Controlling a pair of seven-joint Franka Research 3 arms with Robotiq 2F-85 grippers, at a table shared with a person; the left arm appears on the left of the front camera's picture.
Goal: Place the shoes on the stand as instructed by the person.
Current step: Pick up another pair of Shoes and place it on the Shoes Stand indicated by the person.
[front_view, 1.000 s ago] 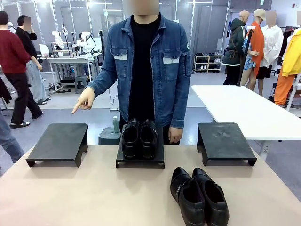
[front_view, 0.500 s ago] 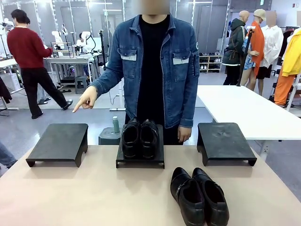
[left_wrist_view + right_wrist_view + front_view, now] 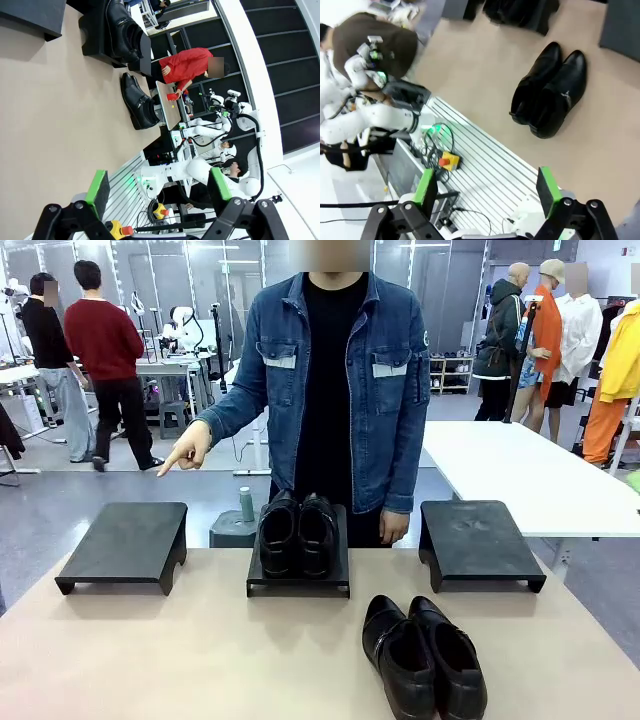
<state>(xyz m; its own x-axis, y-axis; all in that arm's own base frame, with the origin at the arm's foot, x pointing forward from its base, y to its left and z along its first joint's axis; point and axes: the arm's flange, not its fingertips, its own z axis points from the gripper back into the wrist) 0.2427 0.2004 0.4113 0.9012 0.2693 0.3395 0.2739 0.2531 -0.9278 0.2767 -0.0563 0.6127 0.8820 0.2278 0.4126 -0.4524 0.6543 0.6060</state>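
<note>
Person point(image 3: 335, 390) in a blue denim jacket stands at the far side of a beige table point(image 3: 180, 650). One hand point(image 3: 188, 448) is raised, its index finger aimed toward 7 o'clock at the left stand point(image 3: 125, 540), whose flat black top is bare. 3 black stands sit in a row along the far edge. The middle stand point(image 3: 298, 586) carries 1 pair of black shoes point(image 3: 297, 532), side by side, heels seemingly facing the robot. The right stand point(image 3: 480, 540) sits at 3 o'clock from it. A second pair of black shoes point(image 3: 425, 655) lies on the tabletop at 5 o'clock from the middle stand, touching each other. The left gripper point(image 3: 159, 186) is spread wide, holding nothing, and the right gripper point(image 3: 486, 186) is likewise spread and holding nothing, above the table's near edge.
</note>
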